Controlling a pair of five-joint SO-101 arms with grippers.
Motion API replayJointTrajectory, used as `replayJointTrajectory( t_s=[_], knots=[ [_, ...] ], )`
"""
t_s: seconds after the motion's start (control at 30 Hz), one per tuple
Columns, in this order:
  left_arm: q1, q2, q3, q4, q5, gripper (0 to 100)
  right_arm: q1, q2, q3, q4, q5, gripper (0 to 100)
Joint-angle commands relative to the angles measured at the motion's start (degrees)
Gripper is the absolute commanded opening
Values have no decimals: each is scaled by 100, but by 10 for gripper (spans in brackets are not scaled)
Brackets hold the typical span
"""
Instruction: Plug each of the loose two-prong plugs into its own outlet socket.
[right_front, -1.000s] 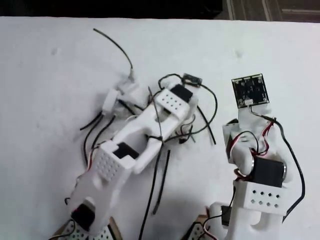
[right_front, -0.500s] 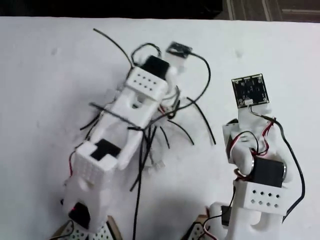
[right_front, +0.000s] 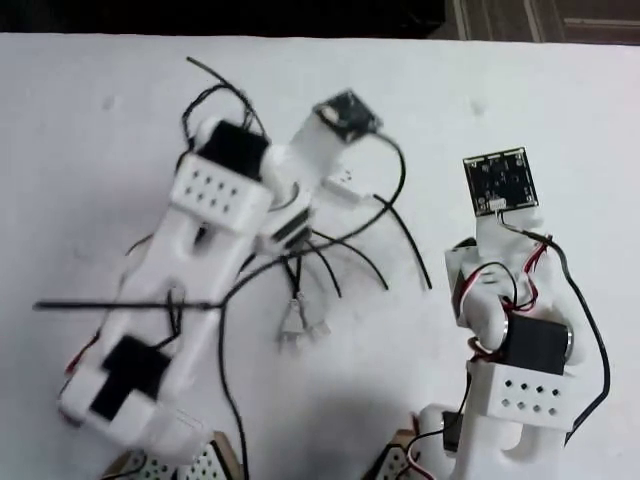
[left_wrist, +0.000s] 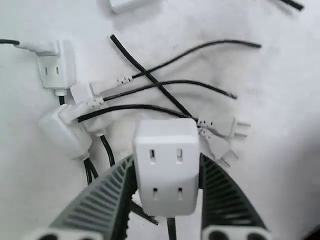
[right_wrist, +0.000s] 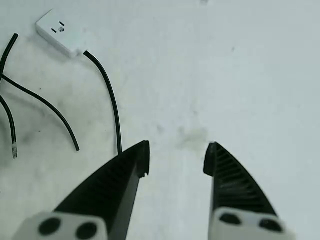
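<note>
The left hand (left_wrist: 167, 161) is clamped on a white outlet (left_wrist: 167, 142), its slots facing up toward the wrist. 2 loose plugs (left_wrist: 225, 127) lie flat on the counter (left_wrist: 280, 75) just beside it, outside 1 finger. They lie side by side, prongs pointing away from the outlet, cords running back past it. Prongs and slots are therefore not lined up. My judgement is that a plug must be lifted and turned prongs-down onto the slots. The right hand (right_wrist: 175, 152), jaws apart and holding nothing, hangs over bare counter well apart from the plugs, so its reach would be the longer one.
</note>
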Motion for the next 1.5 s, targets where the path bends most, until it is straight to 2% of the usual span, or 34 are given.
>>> replayJointTrajectory(
  t_s=[0.0, 0.1, 0.2, 0.33, 0.5, 0.6, 0.67, 0.73, 0.8, 0.87, 1.13, 1.33, 1.47],
  knots=[
    [-57, -1446, 1407, -62, -677, 24, 22, -40, -246, 40, 44, 180],
    [-321, -2035, 2585, -677, -765, 24, 22, -40, -246, 48, 44, 180],
    [-708, -2431, 3895, -1688, -782, 24, -22, -40, -246, 66, 44, 180],
    [-892, -2607, 5389, -2936, -774, 24, -382, -40, -246, 207, 44, 180],
    [-1051, -2598, 6602, -4413, -730, 27, -576, -31, -237, 277, 44, 180],
    [-1059, -2598, 7042, -4967, -730, 28, -699, -31, -237, 338, 44, 180],
    [-1051, -2598, 7147, -4985, -730, 55, -813, -31, -237, 409, 44, 180],
    [-1051, -2651, 7121, -4756, -615, 135, -980, -22, -237, 479, 44, 180],
    [-1059, -2659, 6936, -4554, -97, 190, -1147, -22, -237, 567, 44, 180],
    [-1112, -2695, 6699, -4334, 176, 193, -1279, -22, -237, 646, 44, 180],
    [-1112, -3354, 6084, -3499, 53, 193, -1332, 4, -237, 716, 44, 181],
    [-1121, -3600, 6593, -3912, 79, 204, -1332, 760, -290, 690, 53, 183],
    [-1393, -3600, 6760, -3991, 88, 286, -1305, 1095, -545, 716, 53, 183]
  ],
)
